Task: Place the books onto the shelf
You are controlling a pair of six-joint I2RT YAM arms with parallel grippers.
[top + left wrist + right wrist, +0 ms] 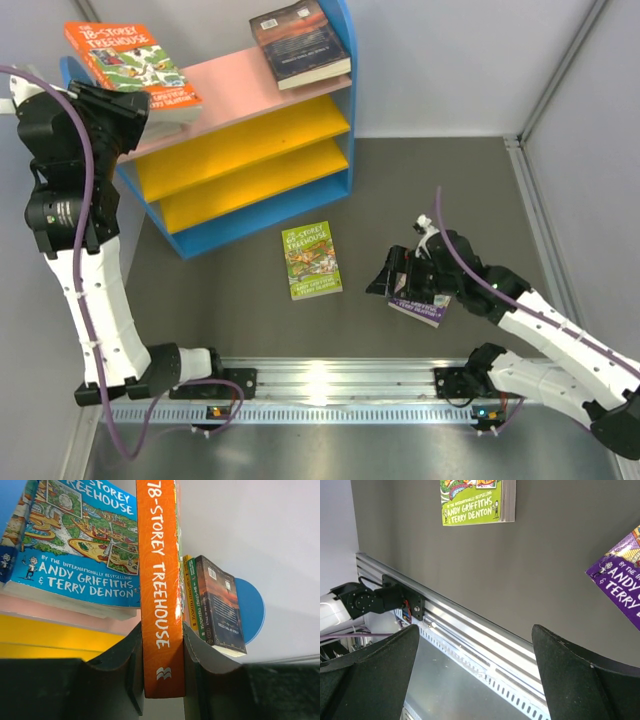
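My left gripper (pixel 133 106) is shut on the spine of an orange "78-Storey Treehouse" book (pixel 160 580), holding it at the left end of the shelf's (pixel 240 150) pink top board, against a blue-cover book (pixel 80 545). The orange book's cover (pixel 125 60) shows from above. A thick dark book (pixel 300 42) lies at the right end of the top board, and thin green and yellow spines (pixel 192 595) lie next to it. A green book (pixel 312 260) lies flat on the grey table. My right gripper (pixel 385 278) stands open and empty, low beside a purple book (pixel 420 305).
The aluminium rail (pixel 330 380) with both arm bases runs along the near edge. White walls close in the left, back and right sides. The two yellow boards (pixel 250 135) hold nothing.
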